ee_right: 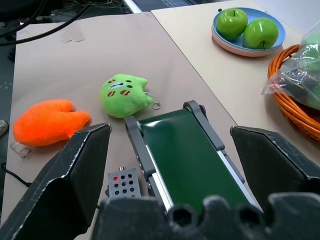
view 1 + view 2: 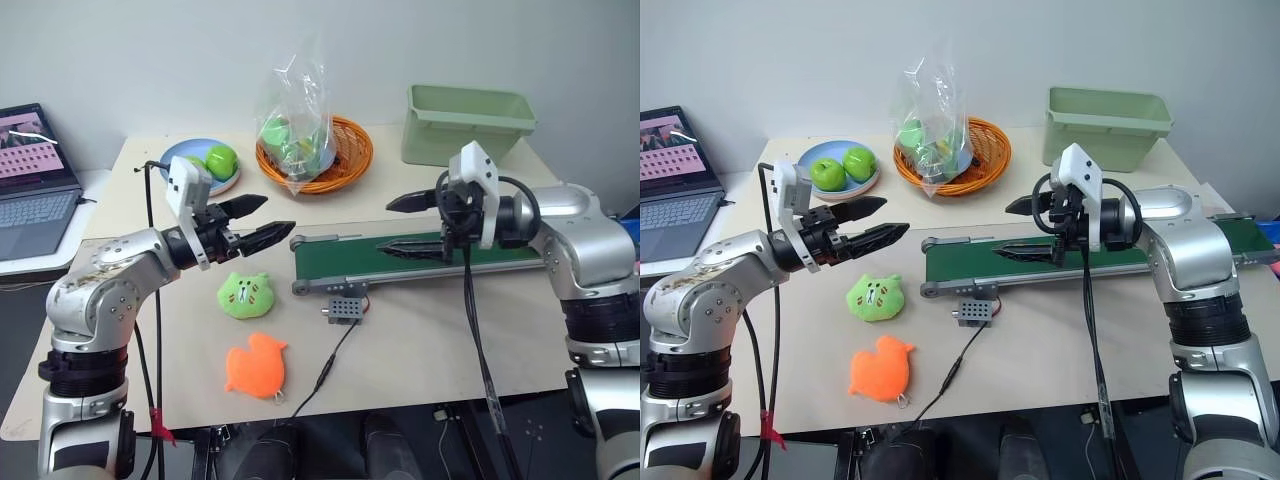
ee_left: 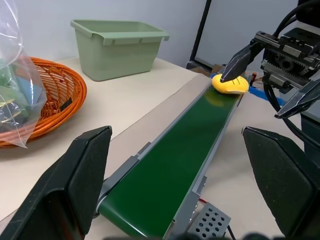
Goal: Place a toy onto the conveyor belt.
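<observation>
- Over the belt's middle, the right gripper [image 2: 415,222] hangs with its two black fingers spread apart and nothing between them; the right wrist view confirms the wide gap.
- At nine o'clock from it, the left gripper [image 2: 258,220] is likewise spread wide and empty, pointing level toward the belt's near roller.
- Between the two runs the conveyor belt [image 3: 170,175], dark green in a grey frame.
- The yellow plush toy [image 3: 230,84] already lies on the belt's far end in the left wrist view, just past the right gripper's fingertips; it looks released, touching only the belt.
- Risk one: the toy sits close to the belt's end, by the roller. If the belt runs that way, or the right arm brushes it while pulling back, it could roll off the end.
- Risk two: the right gripper's lower finger hovers well above the belt; dropping too far could scrape the surface.
- At six o'clock of the left gripper lie the green cat-face plush [image 2: 245,295] and, nearer the table edge, the orange plush [image 2: 256,365]; a sweeping retreat of the left arm could knock either.
- A small grey control box [image 2: 343,310] and its cable sit just beside the belt frame, a snag hazard for a low pass.
</observation>
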Controlling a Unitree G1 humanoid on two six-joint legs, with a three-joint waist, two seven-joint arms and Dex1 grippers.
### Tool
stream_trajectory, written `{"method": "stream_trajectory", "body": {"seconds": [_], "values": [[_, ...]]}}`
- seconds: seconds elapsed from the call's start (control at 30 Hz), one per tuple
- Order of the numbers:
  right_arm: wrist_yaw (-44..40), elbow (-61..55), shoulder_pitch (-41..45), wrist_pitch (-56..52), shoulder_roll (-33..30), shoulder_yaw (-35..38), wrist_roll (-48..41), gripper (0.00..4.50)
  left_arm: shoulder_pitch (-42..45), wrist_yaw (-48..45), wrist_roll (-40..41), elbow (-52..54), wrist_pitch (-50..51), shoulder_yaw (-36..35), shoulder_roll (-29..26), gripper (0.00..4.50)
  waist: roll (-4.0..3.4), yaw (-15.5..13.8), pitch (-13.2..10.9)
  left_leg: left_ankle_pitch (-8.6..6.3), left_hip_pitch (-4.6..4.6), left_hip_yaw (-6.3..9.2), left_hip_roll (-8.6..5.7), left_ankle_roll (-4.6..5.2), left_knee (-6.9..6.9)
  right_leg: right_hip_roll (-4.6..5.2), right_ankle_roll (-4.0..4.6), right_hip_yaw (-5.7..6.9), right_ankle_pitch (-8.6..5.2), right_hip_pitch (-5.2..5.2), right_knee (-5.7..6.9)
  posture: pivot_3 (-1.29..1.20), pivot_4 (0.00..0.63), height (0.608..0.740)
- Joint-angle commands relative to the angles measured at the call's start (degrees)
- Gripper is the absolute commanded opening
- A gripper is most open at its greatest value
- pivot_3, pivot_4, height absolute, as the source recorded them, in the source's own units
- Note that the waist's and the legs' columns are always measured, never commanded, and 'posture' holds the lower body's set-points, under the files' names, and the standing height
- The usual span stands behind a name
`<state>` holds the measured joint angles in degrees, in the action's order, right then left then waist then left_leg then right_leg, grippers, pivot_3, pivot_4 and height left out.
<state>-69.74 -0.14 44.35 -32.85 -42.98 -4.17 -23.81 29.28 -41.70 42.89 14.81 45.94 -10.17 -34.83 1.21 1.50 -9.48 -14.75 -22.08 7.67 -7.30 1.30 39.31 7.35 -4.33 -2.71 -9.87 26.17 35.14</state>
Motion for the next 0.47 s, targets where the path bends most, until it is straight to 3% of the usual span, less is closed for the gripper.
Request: {"method": "stream_trajectory", "body": {"seconds": [0.03,0.47], "values": [[0.3,-2.0,0.6,-0.3,-0.2,1.5,-1.2,4.5,1.3,0.0,0.8,1.0,0.0,-0.8,-0.7,4.44,0.0,0.0,0.0,0.0,0.0,0.0,0.0,0.0,0.0,0.0,0.0,0.0,0.0,0.0,0.0,0.0,0.15,0.74],[0.5,-1.6,0.5,0.0,0.1,1.2,-0.9,4.5,0.7,-0.4,-0.9,1.5,-0.6,0.7,-1.4,4.44,0.0,-0.3,0.0,0.0,0.0,-0.01,0.01,0.0,0.0,-0.01,0.0,0.0,0.0,0.0,-0.02,0.0,0.15,0.74]]}}
